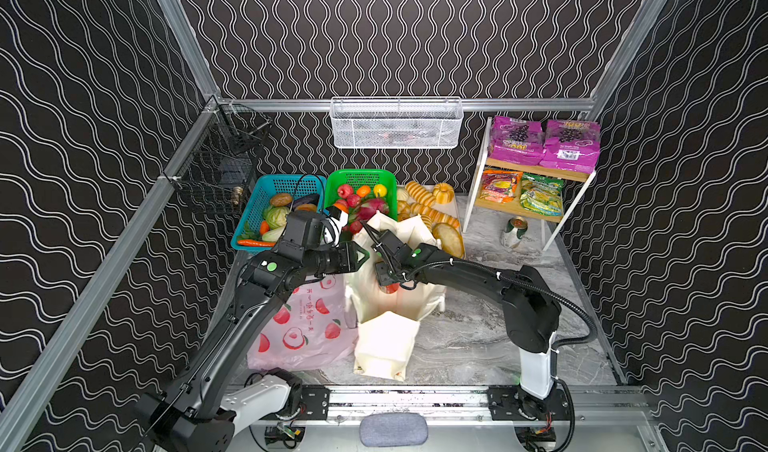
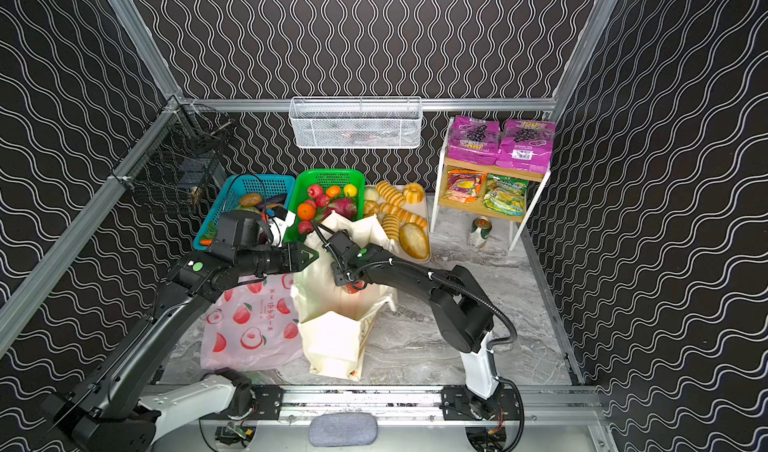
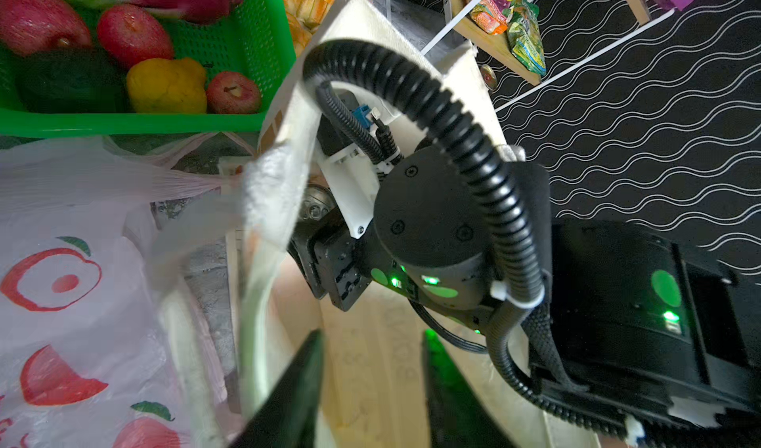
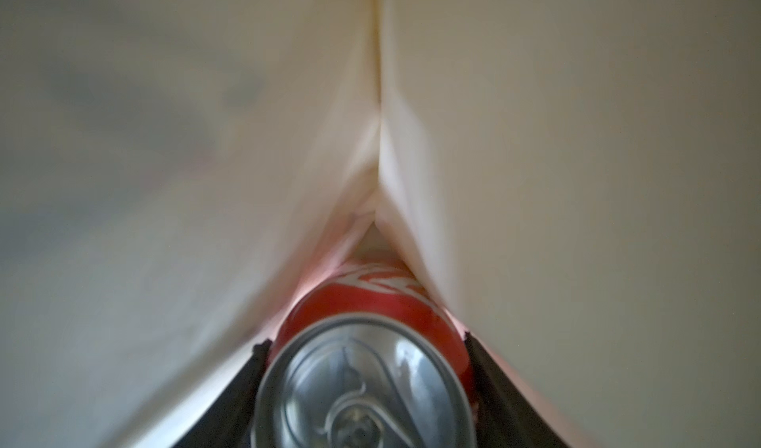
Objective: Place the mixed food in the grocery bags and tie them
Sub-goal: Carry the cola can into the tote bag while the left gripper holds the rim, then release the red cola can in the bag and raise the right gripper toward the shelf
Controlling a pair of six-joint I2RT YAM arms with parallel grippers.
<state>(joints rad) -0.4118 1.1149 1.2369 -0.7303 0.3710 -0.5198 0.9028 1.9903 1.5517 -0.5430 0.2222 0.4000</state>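
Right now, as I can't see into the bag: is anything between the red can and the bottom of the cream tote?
Nothing visible. The right gripper holds the red can inside the cream tote; ahead, only its cloth walls narrow to a fold. The bottom is hidden.

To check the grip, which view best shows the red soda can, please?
Right wrist view: the red soda can sits large between the right gripper's fingers. Both top views show a sliver; left wrist, maybe a metallic glimpse.
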